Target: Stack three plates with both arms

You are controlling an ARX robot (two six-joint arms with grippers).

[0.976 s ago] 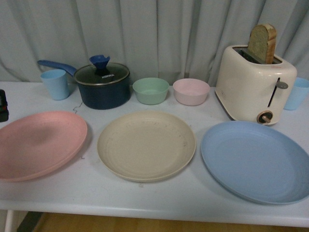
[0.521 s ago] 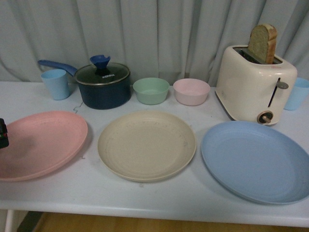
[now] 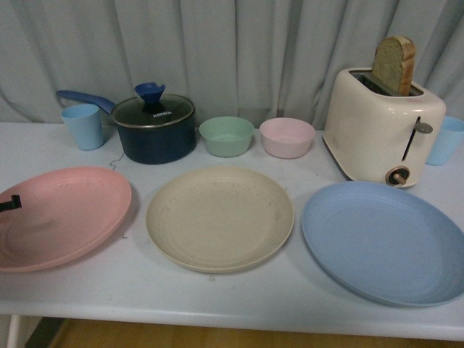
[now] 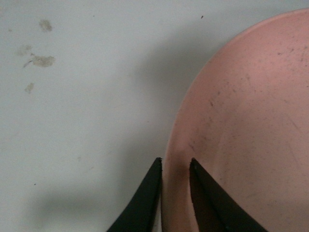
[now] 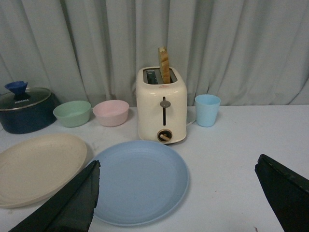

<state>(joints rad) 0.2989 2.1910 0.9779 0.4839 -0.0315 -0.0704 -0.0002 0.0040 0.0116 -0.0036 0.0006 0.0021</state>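
Front: we see the pink plate (image 3: 61, 217), beige plate (image 3: 220, 217) and blue plate (image 3: 384, 243) side by side on the table (image 3: 217, 297). Left wrist: our left gripper (image 4: 175, 162) straddles the pink rim, can't tell if it's clamped. Right wrist: right gripper (image 5: 178, 162) spread wide.

Pale grey-green curtain (image 3: 232, 51) across whole back, hanging in soft vertical folds, lower hem meeting far edge of desk. Desk (image 3: 239, 293) white, matte, smooth, runs full width of front view. Few small brownish stains (image 4: 42, 60) on desk top in left wrist view. White desk leg (image 3: 10, 332) at near left corner. Below front edge, strip of yellowish-brown floor (image 3: 181, 338). Light dim, even, cool; soft blurred shadows on desk top.
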